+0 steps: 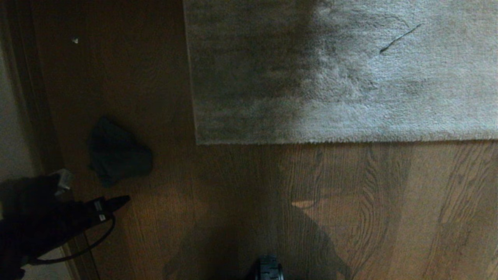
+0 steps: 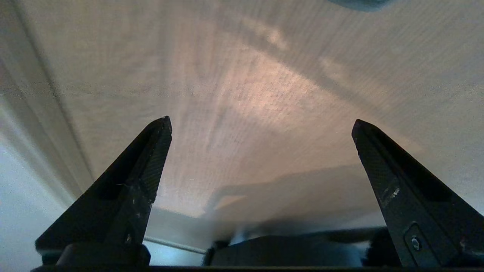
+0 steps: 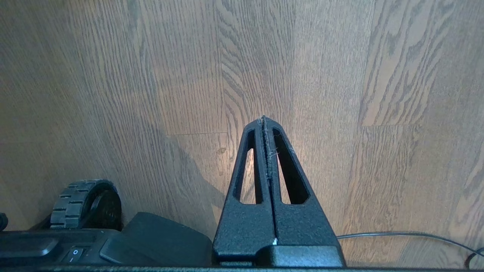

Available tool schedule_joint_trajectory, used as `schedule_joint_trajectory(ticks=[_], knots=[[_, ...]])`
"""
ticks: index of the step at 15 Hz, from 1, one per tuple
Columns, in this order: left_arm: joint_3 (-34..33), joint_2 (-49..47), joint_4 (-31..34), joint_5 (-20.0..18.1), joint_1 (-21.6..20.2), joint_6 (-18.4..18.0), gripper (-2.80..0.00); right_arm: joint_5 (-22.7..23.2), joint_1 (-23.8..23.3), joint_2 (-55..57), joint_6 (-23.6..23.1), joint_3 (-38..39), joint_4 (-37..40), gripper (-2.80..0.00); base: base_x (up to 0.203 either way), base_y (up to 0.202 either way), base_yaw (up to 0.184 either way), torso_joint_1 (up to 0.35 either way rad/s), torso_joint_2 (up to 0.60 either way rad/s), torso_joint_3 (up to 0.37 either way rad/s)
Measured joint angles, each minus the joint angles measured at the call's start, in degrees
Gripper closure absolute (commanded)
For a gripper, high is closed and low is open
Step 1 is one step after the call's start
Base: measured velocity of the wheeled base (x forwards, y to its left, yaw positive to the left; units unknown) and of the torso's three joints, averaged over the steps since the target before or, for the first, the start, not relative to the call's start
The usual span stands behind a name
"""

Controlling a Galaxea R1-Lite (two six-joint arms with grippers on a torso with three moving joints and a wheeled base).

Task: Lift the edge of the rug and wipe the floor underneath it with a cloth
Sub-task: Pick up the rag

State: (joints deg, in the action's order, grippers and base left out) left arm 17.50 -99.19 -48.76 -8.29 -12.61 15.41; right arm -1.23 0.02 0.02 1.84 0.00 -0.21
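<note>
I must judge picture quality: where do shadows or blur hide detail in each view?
Head view: a shadow darkens the left part of the light-grey short-pile rug, and the small dark cloth still shows; left wrist view: brown wood-grain floor washed out, blurred; right wrist view: sharp grain.

small white scrap (image 1: 75, 40) on the boards at far left, well apart from everything else. dark thin line (image 1: 400, 38) lying diagonal on the pile at upper right (thread or crease, can't tell). pale wall (image 1: 13, 128) runs down the left side, with a dark baseboard strip (image 1: 33, 97) along its foot. thin black cable (image 3: 404, 235) lies curved on the planks.
</note>
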Motion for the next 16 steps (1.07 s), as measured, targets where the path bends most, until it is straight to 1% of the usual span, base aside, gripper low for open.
schedule_joint_trajectory(ticks=[3, 7, 14, 16], knots=[[1.37, -2.27, -3.83, -1.10, 1.01, 0.24, -2.80, 0.02, 0.00, 0.00, 0.00, 0.00, 0.05, 0.00, 0.000, 0.000, 0.000, 0.000, 0.00, 0.000], [1.43, -7.52, -12.50, -1.29, 1.78, 0.18, -2.80, 0.00, 0.00, 0.00, 0.00, 0.00, 0.05, 0.00, 0.000, 0.000, 0.000, 0.000, 0.00, 0.000], [3.18, -9.47, -17.80, -0.93, 0.82, 0.41, -2.80, 0.02, 0.00, 0.00, -0.01, 0.00, 0.02, 0.00, 0.000, 0.000, 0.000, 0.000, 0.00, 0.000], [3.11, -8.37, -17.76, -0.91, 0.84, 0.44, -2.80, 0.02, 0.00, 0.00, 0.00, 0.00, 0.05, 0.00, 0.000, 0.000, 0.000, 0.000, 0.00, 0.000]])
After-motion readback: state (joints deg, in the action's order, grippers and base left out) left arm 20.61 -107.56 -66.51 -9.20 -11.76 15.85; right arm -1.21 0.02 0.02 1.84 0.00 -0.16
